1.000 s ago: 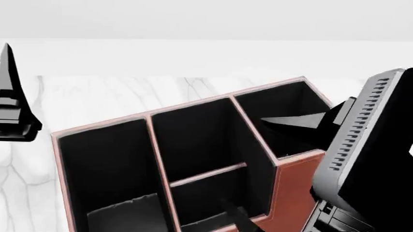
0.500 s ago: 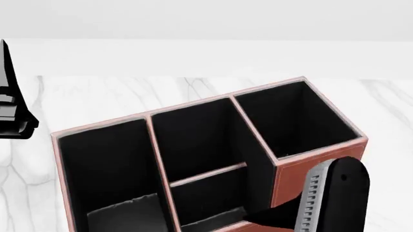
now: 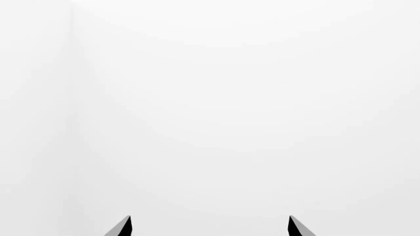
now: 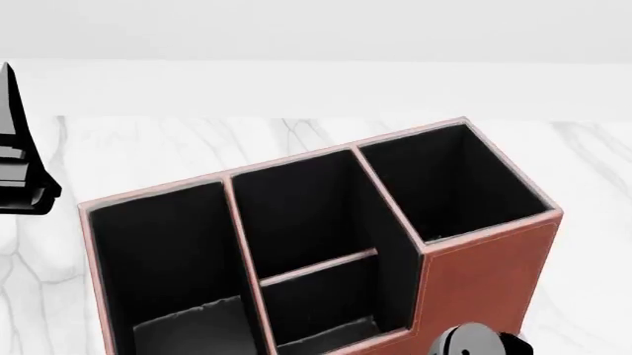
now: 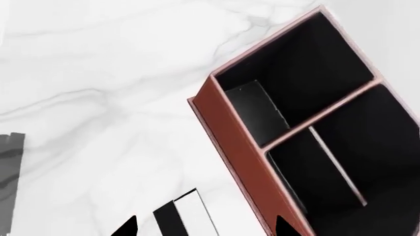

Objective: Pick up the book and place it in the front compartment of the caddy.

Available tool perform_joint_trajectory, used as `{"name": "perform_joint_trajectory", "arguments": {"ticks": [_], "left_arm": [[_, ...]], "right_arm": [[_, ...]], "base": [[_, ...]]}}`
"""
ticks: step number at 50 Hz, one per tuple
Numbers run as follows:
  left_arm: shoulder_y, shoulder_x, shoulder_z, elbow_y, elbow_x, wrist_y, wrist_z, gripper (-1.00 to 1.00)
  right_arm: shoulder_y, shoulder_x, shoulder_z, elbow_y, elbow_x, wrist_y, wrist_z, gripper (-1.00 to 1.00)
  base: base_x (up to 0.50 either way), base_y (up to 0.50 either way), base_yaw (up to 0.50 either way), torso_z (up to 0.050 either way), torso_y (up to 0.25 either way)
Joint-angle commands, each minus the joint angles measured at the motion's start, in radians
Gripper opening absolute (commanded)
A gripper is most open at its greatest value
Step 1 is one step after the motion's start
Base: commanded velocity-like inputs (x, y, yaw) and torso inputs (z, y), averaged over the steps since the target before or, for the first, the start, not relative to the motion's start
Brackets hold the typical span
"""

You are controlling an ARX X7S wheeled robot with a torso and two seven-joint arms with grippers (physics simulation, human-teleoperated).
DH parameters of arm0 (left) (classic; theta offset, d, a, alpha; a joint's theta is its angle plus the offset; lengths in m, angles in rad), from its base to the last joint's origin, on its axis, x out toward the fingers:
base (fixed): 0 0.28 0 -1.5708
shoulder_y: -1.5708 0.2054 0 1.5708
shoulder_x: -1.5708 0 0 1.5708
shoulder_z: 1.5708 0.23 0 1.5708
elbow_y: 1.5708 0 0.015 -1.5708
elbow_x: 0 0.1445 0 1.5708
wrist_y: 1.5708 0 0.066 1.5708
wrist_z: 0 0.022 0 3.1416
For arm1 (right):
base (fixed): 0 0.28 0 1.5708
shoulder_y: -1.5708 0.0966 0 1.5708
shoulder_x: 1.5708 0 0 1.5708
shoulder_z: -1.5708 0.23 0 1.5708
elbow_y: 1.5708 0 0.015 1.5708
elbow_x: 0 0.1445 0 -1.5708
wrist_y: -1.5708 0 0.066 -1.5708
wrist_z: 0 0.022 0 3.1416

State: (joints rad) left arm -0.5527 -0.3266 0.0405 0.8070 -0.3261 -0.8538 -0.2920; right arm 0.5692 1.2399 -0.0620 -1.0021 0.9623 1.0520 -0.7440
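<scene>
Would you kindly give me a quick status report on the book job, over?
Left gripper open, empty. Right gripper open beside the caddy. Book on the table below it, not gripped. Nothing over the caddy.

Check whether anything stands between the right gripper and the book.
Nothing visible does. The book lies on the marble table just ahead of the open right gripper, with the caddy off to one side.

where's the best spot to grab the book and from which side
Likely across its thin thickness, pads on the two covers, coming down from above: the book shows a narrow black-and-white edge between the fingertips of the open right gripper, beside the caddy.
</scene>
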Motion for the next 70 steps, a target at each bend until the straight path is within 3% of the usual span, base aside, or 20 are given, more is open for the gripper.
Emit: {"name": "perform_joint_trajectory", "arguments": {"ticks": [1, 28, 70], "left_arm": [[0.004, 0.014, -0.023, -0.003, 0.001, 0.015, 0.013, 1.0], [0.005, 0.005, -0.026, -0.015, -0.011, 0.027, 0.006, 1.0], [0.009, -0.009, -0.027, -0.016, -0.027, 0.031, -0.011, 1.0]], "right_arm": [[-0.005, -0.002, -0.058, 0.01, -0.073, -0.004, -0.036, 1.0], [0.125, -0.128, -0.299, 0.16, -0.265, 0.003, -0.095, 1.0], [0.046, -0.178, -0.503, 0.27, -0.434, -0.061, -0.079, 1.0]], "base": [[0.0, 0.0, 0.0, 0.0, 0.0], [0.0, 0.0, 0.0, 0.0, 0.0], [0.0, 0.0, 0.0, 0.0, 0.0]]}}
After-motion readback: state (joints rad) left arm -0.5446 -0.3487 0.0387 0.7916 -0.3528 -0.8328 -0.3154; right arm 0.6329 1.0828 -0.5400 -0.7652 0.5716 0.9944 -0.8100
